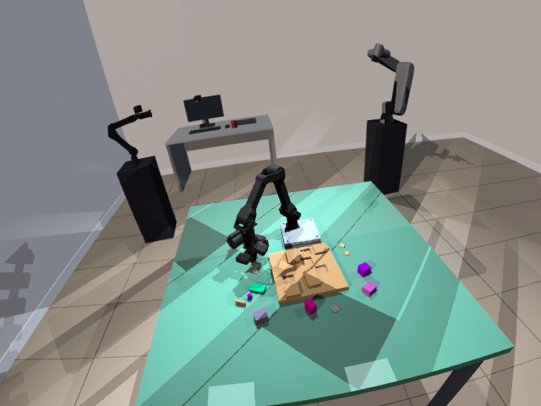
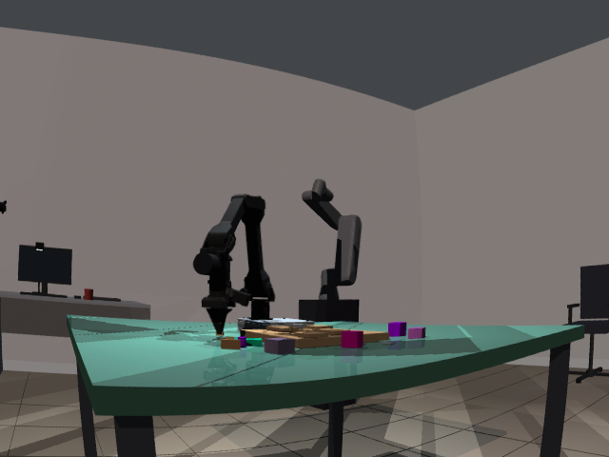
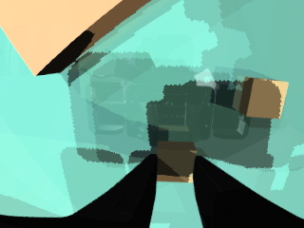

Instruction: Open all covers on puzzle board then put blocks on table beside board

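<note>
My gripper [image 1: 254, 262] [image 2: 220, 333] [image 3: 175, 161] is shut on a small tan block [image 3: 176, 166], low over the table left of the wooden puzzle board [image 1: 334, 278] [image 2: 366, 337] [image 3: 57, 28]. Another small tan block [image 1: 255, 271] [image 3: 265, 99] lies on the table close by. The board shows several wells and covers; shadows hide which covers are fully open. A green block [image 1: 258, 288], a small purple block [image 1: 249, 296], an orange block [image 1: 240, 303] [image 2: 229, 344] and a mauve block [image 1: 260, 315] [image 2: 279, 346] lie beside the board.
A magenta block [image 1: 310, 306] [image 2: 352, 339] and a flat grey piece [image 1: 336, 309] lie before the board. At its right are a purple block [image 1: 363, 269] [image 2: 397, 328], a pink block [image 1: 368, 288] [image 2: 416, 332] and two small tan blocks. The arm's pale base plate [image 1: 308, 236] stands behind it.
</note>
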Available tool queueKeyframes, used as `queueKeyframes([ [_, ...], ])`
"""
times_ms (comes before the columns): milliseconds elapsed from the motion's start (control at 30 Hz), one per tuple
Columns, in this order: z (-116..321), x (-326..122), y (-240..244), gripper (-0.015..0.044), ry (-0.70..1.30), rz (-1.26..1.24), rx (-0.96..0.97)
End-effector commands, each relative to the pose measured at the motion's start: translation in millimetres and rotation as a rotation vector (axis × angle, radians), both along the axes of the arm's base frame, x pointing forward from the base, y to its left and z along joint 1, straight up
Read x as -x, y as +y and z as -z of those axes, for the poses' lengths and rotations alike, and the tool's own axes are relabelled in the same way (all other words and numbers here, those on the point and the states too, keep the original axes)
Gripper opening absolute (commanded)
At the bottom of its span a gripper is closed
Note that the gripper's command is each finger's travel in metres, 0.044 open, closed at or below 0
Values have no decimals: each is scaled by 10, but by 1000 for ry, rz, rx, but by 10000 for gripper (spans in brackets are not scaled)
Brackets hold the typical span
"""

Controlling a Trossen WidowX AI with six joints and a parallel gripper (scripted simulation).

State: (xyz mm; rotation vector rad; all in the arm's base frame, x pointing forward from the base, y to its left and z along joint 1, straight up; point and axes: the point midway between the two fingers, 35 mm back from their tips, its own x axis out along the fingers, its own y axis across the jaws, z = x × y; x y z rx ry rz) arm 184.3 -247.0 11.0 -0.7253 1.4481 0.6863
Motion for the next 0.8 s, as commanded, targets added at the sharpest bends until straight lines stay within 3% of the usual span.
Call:
queueKeyframes([
  [0, 66, 4, 13, 80, -2, -7, -3],
  [133, 104, 8, 18, 80, -2, -7, -3],
  [600, 53, 8, 10, 440, 1, 0, -1],
  [767, -96, 0, 0, 440, 0, -2, -2],
])
